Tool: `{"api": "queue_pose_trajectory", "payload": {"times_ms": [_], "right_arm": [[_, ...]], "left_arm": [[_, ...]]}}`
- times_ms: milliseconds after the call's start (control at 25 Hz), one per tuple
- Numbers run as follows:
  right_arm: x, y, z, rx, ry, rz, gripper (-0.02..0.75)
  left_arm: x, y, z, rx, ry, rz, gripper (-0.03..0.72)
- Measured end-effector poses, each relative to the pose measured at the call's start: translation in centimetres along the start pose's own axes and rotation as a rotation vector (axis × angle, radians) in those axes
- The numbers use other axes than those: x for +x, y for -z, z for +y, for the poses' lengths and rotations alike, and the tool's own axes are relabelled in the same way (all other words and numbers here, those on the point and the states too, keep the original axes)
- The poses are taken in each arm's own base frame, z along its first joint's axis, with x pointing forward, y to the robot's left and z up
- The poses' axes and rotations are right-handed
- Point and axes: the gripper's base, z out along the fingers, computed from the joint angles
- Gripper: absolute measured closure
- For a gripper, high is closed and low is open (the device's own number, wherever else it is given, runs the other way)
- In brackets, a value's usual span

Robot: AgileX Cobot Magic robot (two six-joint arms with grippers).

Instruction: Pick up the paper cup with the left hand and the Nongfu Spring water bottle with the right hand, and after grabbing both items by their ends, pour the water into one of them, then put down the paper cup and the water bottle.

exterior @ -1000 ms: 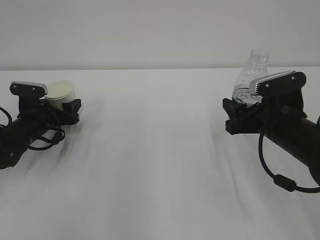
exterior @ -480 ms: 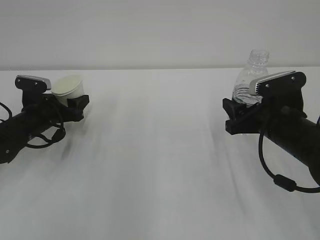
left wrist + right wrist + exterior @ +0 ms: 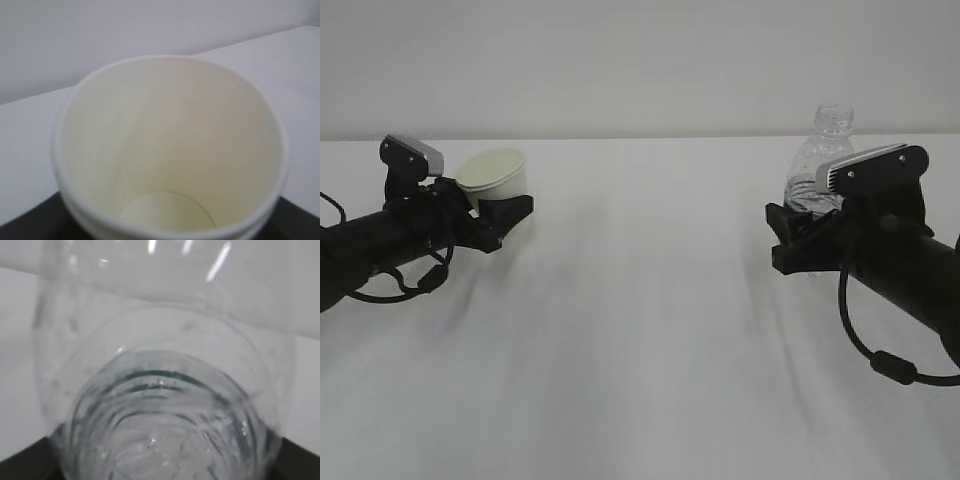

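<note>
At left our left end effector (image 3: 500, 215) grips the paper cup (image 3: 493, 177); at right our right end effector (image 3: 798, 240) grips the Nongfu Spring water bottle (image 3: 820, 165) (capless); pouring and setting down remain.

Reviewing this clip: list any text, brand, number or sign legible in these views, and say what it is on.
None can be read.
Water bottle: the label is hidden behind the right gripper; the right wrist view shows only a thin green line through the clear plastic, no lettering.
Paper cup: plain, no print.
Arms and table: no markings visible.
</note>
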Motion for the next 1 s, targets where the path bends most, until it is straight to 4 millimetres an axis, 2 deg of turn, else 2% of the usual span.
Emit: {"api": "queue_pose_trajectory", "payload": {"times_ms": [240,600,1000], "right_arm": [[-0.7,0.4,-0.1,-0.004,0.008,0.008,0.244],[-0.8,0.5,0.5,-0.072,0.06,0.022,0.244],[-0.4,0.6,0.9,-0.122,0.096,0.065,0.244]], "left_arm": [[-1.5,0.3,-1.3,0.139,-0.004,0.017,0.204],[-1.8,0.6,-3.4,0.329,0.033,0.045,0.232],[-2.4,-0.8,-7.9,0.47,-0.005,0.053,0.256]]}}
